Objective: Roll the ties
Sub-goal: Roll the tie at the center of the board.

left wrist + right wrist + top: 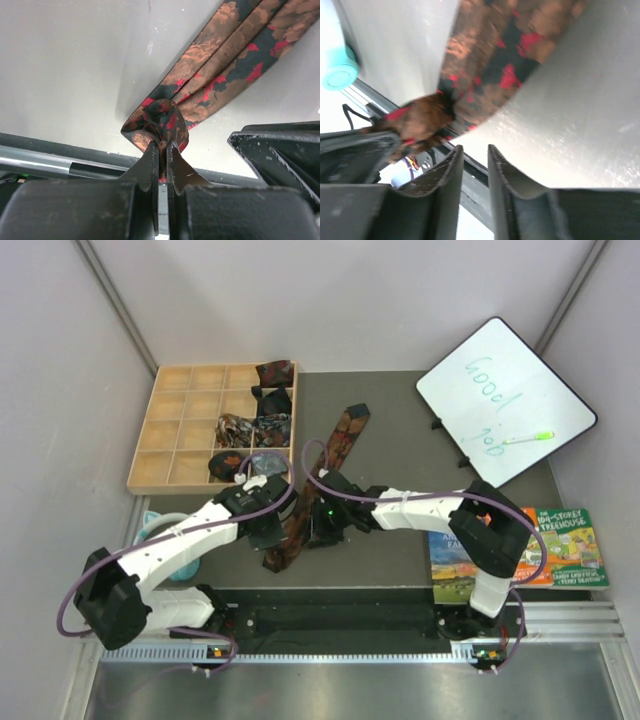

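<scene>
Tray [165, 430] at your ten o'clock holds rolled ties [240, 428] in its right-hand cells. Your left gripper [162, 152] pinches the six-o'clock end of the long tie [225, 55] at centre; your right gripper [472, 165], slightly parted, holds nothing.

Parted right hand [475, 150] near bunched tie [492, 65]

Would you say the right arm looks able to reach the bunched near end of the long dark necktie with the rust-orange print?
Probably yes: the right gripper sits just beside that end of the long dark necktie, jaws parted and empty, nothing between. The left gripper pinches it, so space is tight.
</scene>
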### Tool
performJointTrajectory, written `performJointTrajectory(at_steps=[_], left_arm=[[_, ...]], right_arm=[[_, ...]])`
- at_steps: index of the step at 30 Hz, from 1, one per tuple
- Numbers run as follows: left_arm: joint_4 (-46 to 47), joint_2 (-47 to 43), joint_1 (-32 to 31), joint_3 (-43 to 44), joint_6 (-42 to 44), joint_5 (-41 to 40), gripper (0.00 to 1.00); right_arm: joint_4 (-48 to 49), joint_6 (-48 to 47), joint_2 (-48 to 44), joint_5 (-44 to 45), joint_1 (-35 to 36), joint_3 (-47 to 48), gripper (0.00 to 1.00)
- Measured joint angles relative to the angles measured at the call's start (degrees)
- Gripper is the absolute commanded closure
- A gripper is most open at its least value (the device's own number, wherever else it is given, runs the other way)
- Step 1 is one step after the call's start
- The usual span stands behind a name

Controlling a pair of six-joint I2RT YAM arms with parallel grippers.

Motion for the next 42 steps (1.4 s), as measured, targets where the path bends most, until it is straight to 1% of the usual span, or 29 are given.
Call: performJointTrajectory(at_steps=[3, 7, 9, 13, 16, 26, 28, 34, 37, 42], left_arm=[[-0.9, -2.4, 0.0, 0.0, -0.1, 0.0, 1.00], [-1.5, -5.4, 0.0, -0.4, -0.6, 0.1, 1.00], [-1.6, -6.6, 0.0, -1.3, -0.9, 0.5, 1.00], [-1.8, -8.2, 0.0, -3.5, -1.4, 1.4, 1.00], [-2.1, -9.2, 0.0, -4.5, -1.6, 1.5, 1.00], [-2.4, -9.6, 0.0, -4.7, -1.7, 1.5, 1.00], [-2.4, -9.6, 0.0, -4.7, -1.7, 1.5, 1.00], [-2.3, -8.3, 0.0, -4.7, -1.7, 1.5, 1.00], [-2.3, -7.0, 0.0, -4.6, -1.2, 1.4, 1.00], [-1.7, -4.4, 0.0, -4.1, -0.5, 1.4, 1.00]], right_arm=[[1.4, 1.3, -0.6, 0.0, 0.6, -2.3, 0.89], [3.7, 2.8, 1.6, -0.5, 3.4, -2.4, 0.93], [4.7, 3.5, 4.1, -1.4, 5.1, -1.3, 0.94], [5.9, 4.3, 10.1, -3.1, 7.1, 2.6, 0.96], [6.6, 4.6, 12.4, -4.0, 7.2, 5.3, 0.96], [6.9, 4.2, 14.4, -4.5, 7.2, 8.1, 0.96], [6.8, 4.0, 14.4, -4.5, 7.2, 8.1, 0.96], [4.5, 2.9, 12.7, -2.6, 7.2, 7.0, 0.91], [2.2, 1.9, 9.1, -0.8, 7.0, 3.5, 0.89], [-0.1, -0.1, 0.2, 1.5, 5.1, -4.9, 0.86]])
